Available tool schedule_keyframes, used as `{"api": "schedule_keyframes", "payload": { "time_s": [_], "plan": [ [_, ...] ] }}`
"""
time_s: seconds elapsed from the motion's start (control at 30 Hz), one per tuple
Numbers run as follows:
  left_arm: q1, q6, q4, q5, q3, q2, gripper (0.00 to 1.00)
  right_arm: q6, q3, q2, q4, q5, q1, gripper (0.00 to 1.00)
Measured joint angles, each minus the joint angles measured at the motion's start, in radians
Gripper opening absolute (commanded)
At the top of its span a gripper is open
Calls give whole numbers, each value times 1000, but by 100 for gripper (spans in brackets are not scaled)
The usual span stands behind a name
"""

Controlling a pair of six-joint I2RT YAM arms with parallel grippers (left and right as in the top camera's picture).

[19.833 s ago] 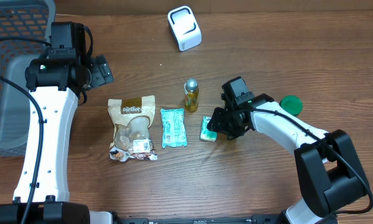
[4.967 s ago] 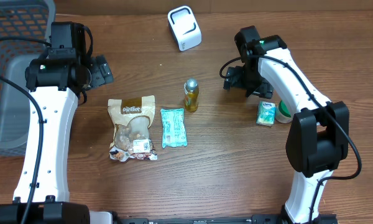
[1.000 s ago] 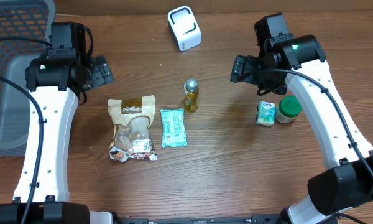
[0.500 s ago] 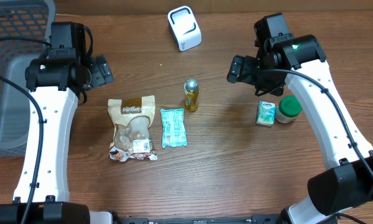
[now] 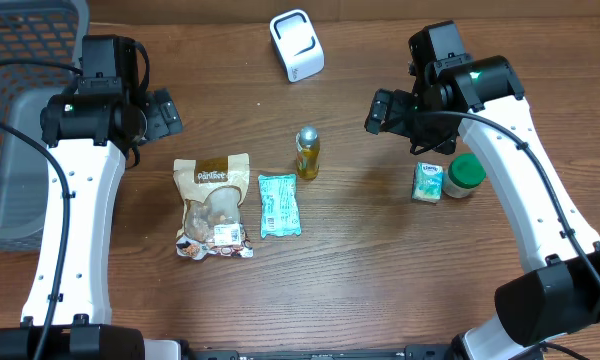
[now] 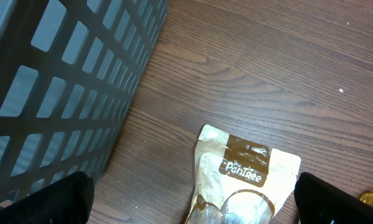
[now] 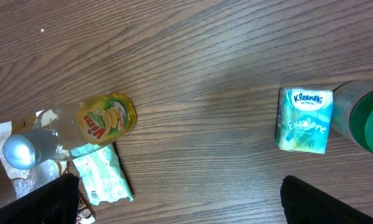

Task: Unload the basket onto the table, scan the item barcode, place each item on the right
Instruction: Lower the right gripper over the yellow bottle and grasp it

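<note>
Lying flat at the near side of the tabletop [image 5: 380,290]: a tan snack pouch [image 5: 212,205] and, just beside it on the right, a green packet [image 5: 278,204]. Sitting a little farther back toward the right is a Kleenex pack [image 5: 428,182], tucked just beside a green-lidded jar [image 5: 465,175] and seemingly touching it. Standing upright past the packet: a small bottle [image 5: 307,152] with a silver cap and yellow label.

Hovering over the wood beyond that, the right tool [image 5: 382,111], fingers spread wide and gripping nothing, apart from the Kleenex pack, with nothing standing between them. Hanging on the opposite side, the left tool [image 5: 163,112], released and empty, between the pouch and a grey mesh basket [image 5: 20,110] filling the far left corner. Sitting at the far edge is the white scanner [image 5: 297,45], alone and well apart from every item.

Reading "PanTree" on the pouch's brown band through the left wrist camera, the lettering being too small overhead. Reading "Kleenex" on the pack through the right wrist camera, a second word beneath reading "Explore", and catching a fruit picture on the bottle's label. Showing the scanner overhead only, along with a white sticker low on the pouch, its print too small to read.
</note>
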Motion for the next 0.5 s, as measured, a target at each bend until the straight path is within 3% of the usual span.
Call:
{"api": "schedule_keyframes", "payload": {
  "time_s": [0.5],
  "plan": [
    [0,0,0,0,0,0,100,1,0,5,19,-5,126,100]
  ]
}}
